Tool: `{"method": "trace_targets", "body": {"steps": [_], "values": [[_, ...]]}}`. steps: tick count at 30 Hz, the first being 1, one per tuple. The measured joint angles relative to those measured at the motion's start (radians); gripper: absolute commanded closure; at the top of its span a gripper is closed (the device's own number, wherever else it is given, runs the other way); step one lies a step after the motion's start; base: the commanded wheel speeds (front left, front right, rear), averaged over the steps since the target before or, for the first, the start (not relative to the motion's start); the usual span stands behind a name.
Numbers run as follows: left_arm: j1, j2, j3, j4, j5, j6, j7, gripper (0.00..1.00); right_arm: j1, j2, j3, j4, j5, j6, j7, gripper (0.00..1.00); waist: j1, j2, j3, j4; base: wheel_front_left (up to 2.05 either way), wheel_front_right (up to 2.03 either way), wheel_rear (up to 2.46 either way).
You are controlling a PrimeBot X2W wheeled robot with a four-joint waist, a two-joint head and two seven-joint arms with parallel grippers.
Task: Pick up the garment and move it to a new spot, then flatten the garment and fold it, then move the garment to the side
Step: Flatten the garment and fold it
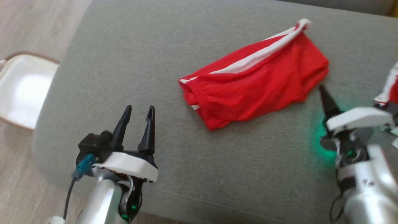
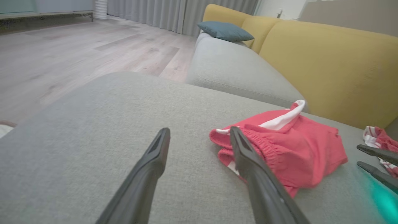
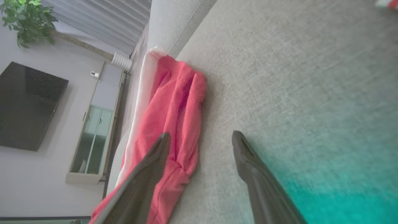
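The red garment (image 1: 255, 84), shorts with a white stripe along the far edge, lay folded on the grey seat cushion (image 1: 155, 46), right of its middle. The gathered waistband pointed left and the white-trimmed corner pointed far and right.

The left claw (image 1: 139, 109) hovered over the near left part of the cushion, well apart from the garment. Its 2 fingers were spread and held nothing.

The right claw (image 3: 201, 134) sat low at the right, just beside the garment's near right edge. Its 2 fingers were parted and empty. Whether the finger nearest the cloth touched it could not be told. A green glow fell on the cushion beneath this claw.

A second red-and-white cloth (image 2: 377, 138) lay at the far right, beyond the right claw. A yellow backrest (image 2: 326, 62) rose behind the cushion, with a teal pillow (image 2: 225, 31) farther along. A white tray (image 1: 21, 90) sat on the wooden floor (image 1: 18, 25) to the left.
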State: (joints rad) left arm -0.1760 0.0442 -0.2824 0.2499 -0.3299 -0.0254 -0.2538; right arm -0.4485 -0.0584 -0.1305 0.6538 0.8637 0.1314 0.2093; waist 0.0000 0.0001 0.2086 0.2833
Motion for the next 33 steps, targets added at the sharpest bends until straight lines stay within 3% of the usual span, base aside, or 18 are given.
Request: {"method": "trace_targets", "body": {"steps": [7, 22, 23, 24, 33], "values": [[0.0, -0.002, -0.053, -0.019, -0.017, 0.02, 0.0, 0.0, -0.199, -0.024, -0.091, 0.208, 0.038, -0.001, 0.013, 0.0, 0.0, 0.0, 0.035, 0.078, 0.0, 0.0, 0.0], [-0.029, -0.002, -0.096, -0.049, -0.069, 0.043, 0.0, 0.0, -0.507, -0.098, -0.185, 0.575, -0.181, -0.001, 0.009, 0.0, 0.0, 0.0, 0.098, 0.182, 0.0, 0.0, 0.0], [-0.034, -0.002, -0.097, -0.049, -0.069, 0.043, 0.0, 0.0, -0.518, -0.101, -0.187, 0.586, -0.192, -0.001, 0.009, 0.55, 0.0, 0.0, 0.102, 0.186, 0.0, 0.0, 0.0], [-0.038, -0.002, -0.097, -0.049, -0.069, 0.044, 0.0, 0.0, -0.526, -0.105, -0.189, 0.594, -0.202, -0.001, 0.003, 1.0, 0.0, 0.0, 0.104, 0.189, 0.0, 0.0, 0.0], [-0.037, -0.002, -0.088, -0.036, -0.069, 0.052, 0.0, 0.0, -0.524, -0.063, -0.21, 0.611, -0.208, -0.001, -0.087, 1.0, 0.0, 0.0, 0.075, 0.153, 0.0, 0.0, 0.0]]}}
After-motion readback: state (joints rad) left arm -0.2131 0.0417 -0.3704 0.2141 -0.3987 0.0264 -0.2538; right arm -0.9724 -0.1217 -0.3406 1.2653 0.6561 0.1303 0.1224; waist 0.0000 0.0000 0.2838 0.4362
